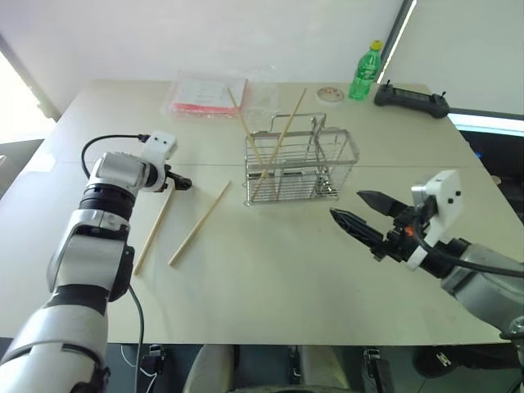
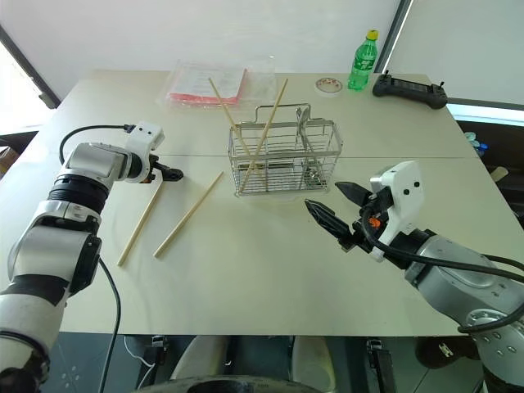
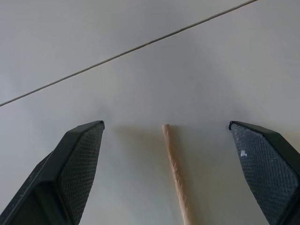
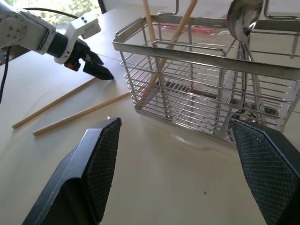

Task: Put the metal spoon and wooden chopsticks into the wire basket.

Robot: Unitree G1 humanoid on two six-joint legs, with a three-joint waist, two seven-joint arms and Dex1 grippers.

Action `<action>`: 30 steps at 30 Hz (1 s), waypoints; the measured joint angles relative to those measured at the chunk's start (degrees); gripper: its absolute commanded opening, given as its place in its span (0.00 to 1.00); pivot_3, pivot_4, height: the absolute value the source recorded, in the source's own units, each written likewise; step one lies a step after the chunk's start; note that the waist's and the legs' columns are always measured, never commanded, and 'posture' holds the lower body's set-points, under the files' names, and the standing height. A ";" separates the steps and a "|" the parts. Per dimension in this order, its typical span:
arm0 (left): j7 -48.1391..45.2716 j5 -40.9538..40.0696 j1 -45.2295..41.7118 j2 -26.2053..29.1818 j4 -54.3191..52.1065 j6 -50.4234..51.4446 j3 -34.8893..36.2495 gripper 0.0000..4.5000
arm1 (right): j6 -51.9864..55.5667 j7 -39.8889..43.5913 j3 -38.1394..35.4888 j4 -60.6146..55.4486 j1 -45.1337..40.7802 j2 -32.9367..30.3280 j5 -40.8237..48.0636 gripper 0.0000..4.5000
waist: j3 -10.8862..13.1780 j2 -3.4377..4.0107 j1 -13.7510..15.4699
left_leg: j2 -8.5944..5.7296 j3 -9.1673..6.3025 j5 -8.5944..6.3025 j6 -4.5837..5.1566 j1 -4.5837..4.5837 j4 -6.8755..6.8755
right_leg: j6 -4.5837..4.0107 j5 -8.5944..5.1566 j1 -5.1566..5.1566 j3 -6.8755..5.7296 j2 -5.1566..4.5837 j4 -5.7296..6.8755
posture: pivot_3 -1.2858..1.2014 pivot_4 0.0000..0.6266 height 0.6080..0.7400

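The wire basket [image 1: 299, 168] stands mid-table. Two wooden chopsticks [image 1: 277, 143] lean crossed in its left compartment. The metal spoon [image 4: 243, 18] stands bowl-up in the right compartment. Two more chopsticks lie on the table left of the basket, one nearer it [image 1: 199, 223] and one farther left [image 1: 154, 229]. My left gripper [image 1: 182, 183] is open just above the far end of the left chopstick [image 3: 176, 173], which lies between its fingers. My right gripper [image 1: 348, 205] hovers open and empty right of the basket's front, pointing at it.
A clear plastic packet with red print [image 1: 205, 94] lies behind the basket. At the table's far right stand a green bottle [image 1: 366, 72], a small round lid [image 1: 332, 94] and a black controller [image 1: 411, 100].
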 measured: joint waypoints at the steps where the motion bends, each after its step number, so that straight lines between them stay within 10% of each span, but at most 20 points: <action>1: -1.04 0.45 -0.28 0.08 0.02 0.81 -0.38 1.00 | -0.30 -0.26 0.07 0.23 -0.02 0.06 -0.42 0.85 | 0.00 0.01 -0.04 | 0.00 0.00 0.00 0.00 0.00 0.00 | 0.00 0.00 0.00 0.00 0.00 0.01 | 0.52 0.24 0.95; 10: -4.17 1.69 -1.68 -0.70 0.82 5.51 -1.21 1.00 | -1.94 -1.25 1.28 0.67 -0.31 0.28 -1.81 0.85 | -0.10 0.04 0.05 | 0.00 0.01 0.00 0.00 0.07 0.00 | 0.01 -0.01 0.08 0.00 -0.01 0.00 | 0.52 0.24 0.95; 13: -4.84 2.18 -1.91 -0.89 1.06 6.12 -1.32 0.81 | -2.39 -1.11 1.28 0.77 0.43 0.28 -2.18 0.86 | -0.15 0.09 0.02 | 0.00 0.01 0.00 0.00 0.09 0.00 | 0.01 -0.01 0.08 0.01 -0.01 0.01 | 0.52 0.24 0.95; 20: -4.40 2.48 -3.38 -1.84 3.66 6.30 -0.99 0.04 | -3.01 -0.81 1.85 1.08 1.54 0.46 -3.31 0.86 | -0.18 0.12 0.04 | 0.01 0.01 0.00 0.00 0.16 0.01 | 0.01 -0.01 0.11 0.01 0.00 0.03 | 0.52 0.24 0.95; 30: -2.95 2.28 -4.98 -2.45 6.34 7.75 1.20 0.02 | -3.32 -0.19 1.75 1.08 2.88 0.57 -3.65 0.86 | -0.18 0.12 0.04 | 0.01 0.02 0.00 0.00 0.16 0.01 | 0.02 -0.01 0.13 0.02 -0.01 0.02 | 0.52 0.24 0.95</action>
